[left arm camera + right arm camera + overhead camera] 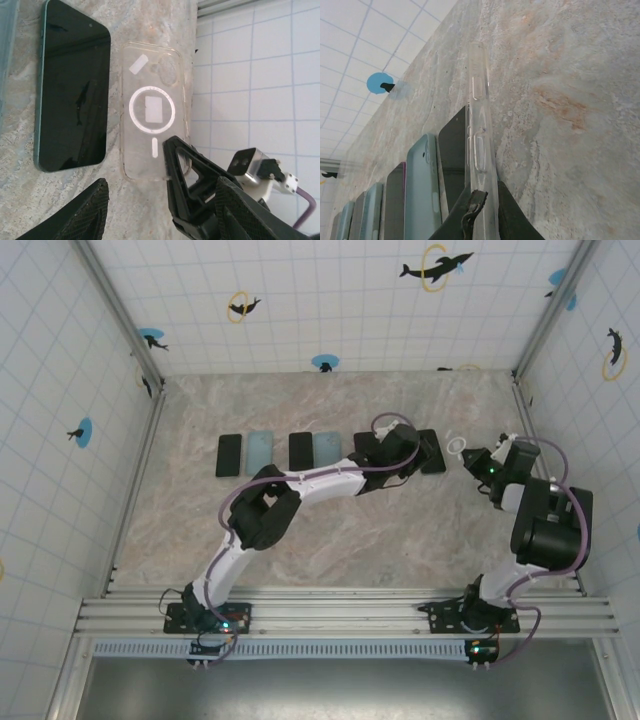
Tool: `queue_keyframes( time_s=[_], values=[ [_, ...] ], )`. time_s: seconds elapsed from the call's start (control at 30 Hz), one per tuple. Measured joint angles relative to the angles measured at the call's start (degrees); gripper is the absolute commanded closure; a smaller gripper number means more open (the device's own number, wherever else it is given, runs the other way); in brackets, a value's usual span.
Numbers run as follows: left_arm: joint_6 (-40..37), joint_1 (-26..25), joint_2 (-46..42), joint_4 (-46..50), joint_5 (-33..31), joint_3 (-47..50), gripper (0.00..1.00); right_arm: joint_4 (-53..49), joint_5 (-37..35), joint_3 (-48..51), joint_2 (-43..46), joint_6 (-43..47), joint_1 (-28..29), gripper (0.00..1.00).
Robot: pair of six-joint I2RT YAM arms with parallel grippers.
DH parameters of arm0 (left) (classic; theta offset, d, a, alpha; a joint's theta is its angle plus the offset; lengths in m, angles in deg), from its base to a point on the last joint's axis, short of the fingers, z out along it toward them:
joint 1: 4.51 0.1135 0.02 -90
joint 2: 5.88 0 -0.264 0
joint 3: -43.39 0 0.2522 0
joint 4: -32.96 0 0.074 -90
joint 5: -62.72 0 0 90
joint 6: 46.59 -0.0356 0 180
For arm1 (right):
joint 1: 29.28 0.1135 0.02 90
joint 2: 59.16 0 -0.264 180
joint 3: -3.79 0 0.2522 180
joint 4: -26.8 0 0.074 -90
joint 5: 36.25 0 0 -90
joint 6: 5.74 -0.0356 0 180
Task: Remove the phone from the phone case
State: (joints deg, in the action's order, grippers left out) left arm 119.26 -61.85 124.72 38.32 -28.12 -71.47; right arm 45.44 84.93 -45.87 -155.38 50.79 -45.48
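Your right end effector [481,200] pinches the phone case [479,125] at the end away from its camera cut-out, its two dark fingers pressed against the case's faces. The case is empty, clear and glossy; it has a white ring and a short white bar on its back, a rounded camera cut-out near one corner, and button bumps along its thin side. From the right wrist it shows edge-on, reaching away from the fingers; you cannot tell whether it touches the table [560,100].

The phone [72,95] lies flat on the mottled beige table just beside the case, screen up and out of the case; its glass is black and reflective, its rim a dull teal.

Your left end effector [162,182] hangs above both, its textured black fingers spread with nothing gripped between them.

From above, the phone sits at the right end of a row of other phones and cases [270,452]; dark slabs alternate with pale blue ones.
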Motion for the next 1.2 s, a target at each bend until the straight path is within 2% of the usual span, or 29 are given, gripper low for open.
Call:
queue_keyframes(
  time_s=[0.37, 0.63, 0.9, 1.2],
  values=[
    [-2.78, 0.57, -4.37, -1.27, 0.22, 7.76, 0.37, 0.44, 0.81, -3.48, -6.32, -0.17, -0.48, 0.87],
    [-3.93, 1.49, -7.89, -3.21, 0.44, 11.32, 0.34, 0.33, 1.42, -4.87, -8.09, 0.76, -0.74, 0.68],
    [-5.44, 1.88, -10.27, -4.0, 0.61, 13.81, 0.23, -1.64, 1.14, -5.51, -8.09, 2.97, -1.46, 0.58],
    [-7.02, 3.15, -13.73, -4.24, 1.11, 16.92, 0.15, -5.44, -0.15, -6.25, -8.09, 6.4, -2.69, 0.51]
  ],
)
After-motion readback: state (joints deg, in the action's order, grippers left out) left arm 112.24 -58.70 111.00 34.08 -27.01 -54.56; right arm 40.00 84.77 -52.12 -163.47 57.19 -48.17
